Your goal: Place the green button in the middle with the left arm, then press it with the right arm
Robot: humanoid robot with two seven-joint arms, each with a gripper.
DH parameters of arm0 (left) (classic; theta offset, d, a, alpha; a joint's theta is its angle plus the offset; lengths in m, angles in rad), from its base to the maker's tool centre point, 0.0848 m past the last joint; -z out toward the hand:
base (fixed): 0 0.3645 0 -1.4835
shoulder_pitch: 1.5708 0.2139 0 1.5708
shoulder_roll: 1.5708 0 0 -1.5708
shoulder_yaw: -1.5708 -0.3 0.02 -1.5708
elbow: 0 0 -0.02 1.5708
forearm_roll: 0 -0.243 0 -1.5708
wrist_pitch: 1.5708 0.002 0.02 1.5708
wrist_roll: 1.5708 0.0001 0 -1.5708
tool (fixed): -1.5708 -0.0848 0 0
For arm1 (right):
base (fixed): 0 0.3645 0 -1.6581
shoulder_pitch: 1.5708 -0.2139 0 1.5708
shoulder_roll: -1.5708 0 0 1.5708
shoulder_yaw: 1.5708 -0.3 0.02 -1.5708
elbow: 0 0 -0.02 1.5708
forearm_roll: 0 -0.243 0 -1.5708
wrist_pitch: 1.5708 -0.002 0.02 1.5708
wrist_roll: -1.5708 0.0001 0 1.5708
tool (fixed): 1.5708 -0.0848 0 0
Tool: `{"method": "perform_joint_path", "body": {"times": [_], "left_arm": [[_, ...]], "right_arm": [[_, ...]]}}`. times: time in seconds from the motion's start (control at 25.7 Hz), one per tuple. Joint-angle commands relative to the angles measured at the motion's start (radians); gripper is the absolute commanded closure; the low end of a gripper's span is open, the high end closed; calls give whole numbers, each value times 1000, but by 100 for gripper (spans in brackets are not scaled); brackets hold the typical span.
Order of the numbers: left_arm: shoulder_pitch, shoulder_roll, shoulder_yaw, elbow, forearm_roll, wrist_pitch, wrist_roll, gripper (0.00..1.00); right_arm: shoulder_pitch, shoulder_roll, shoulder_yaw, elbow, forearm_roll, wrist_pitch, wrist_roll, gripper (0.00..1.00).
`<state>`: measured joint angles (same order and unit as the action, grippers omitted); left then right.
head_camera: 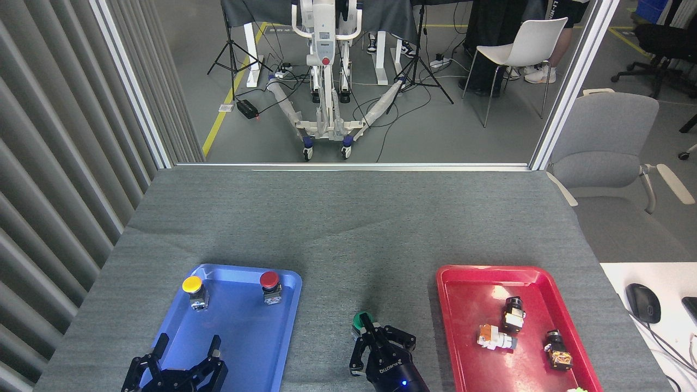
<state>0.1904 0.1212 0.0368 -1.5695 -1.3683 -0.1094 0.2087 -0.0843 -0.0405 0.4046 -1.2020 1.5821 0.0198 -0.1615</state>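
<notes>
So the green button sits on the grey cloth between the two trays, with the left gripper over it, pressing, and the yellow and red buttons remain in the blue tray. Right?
Not quite: in the head view it is the right gripper over the green button. The left gripper hangs open over the blue tray's near end. The rest holds: grey cloth, yellow button and red button in the blue tray.

The green button [359,320] stands on the grey cloth [348,228] between the blue tray [288,321] and the red tray [444,310]. The right gripper [367,328], fingers together, covers its near side. The left gripper [188,348] hangs spread over the blue tray's near end.
</notes>
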Motion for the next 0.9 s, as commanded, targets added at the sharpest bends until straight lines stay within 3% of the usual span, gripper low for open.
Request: {"method": "perform_joint_path", "body": {"times": [0.0,0.23,0.58,0.62,0.7,0.74,0.78,0.82,0.86], "left_arm": [[1,0,0,0,0,0,-2,1],[1,0,0,0,0,2,-3,1],[0,0,0,0,0,0,-3,1],[0,0,0,0,0,0,-3,1],[0,0,0,0,0,0,-3,1],[0,0,0,0,0,0,-3,1],[0,0,0,0,0,0,-3,1],[0,0,0,0,0,0,-3,1],[0,0,0,0,0,0,-3,1]], "right_arm": [[-2,4,0,27,1,-3,-1,100],[0,5,-1,28,-2,0,-4,100],[9,14,-47,-54,-5,12,-9,96],[15,14,-70,-68,-5,9,-9,91],[44,13,-110,-106,-5,5,-9,68],[51,11,-118,-113,-5,5,-9,63],[77,11,-161,-146,-5,8,-10,28],[95,14,-196,-163,-7,11,-13,3],[115,16,-230,-180,-8,6,-13,0]]}}
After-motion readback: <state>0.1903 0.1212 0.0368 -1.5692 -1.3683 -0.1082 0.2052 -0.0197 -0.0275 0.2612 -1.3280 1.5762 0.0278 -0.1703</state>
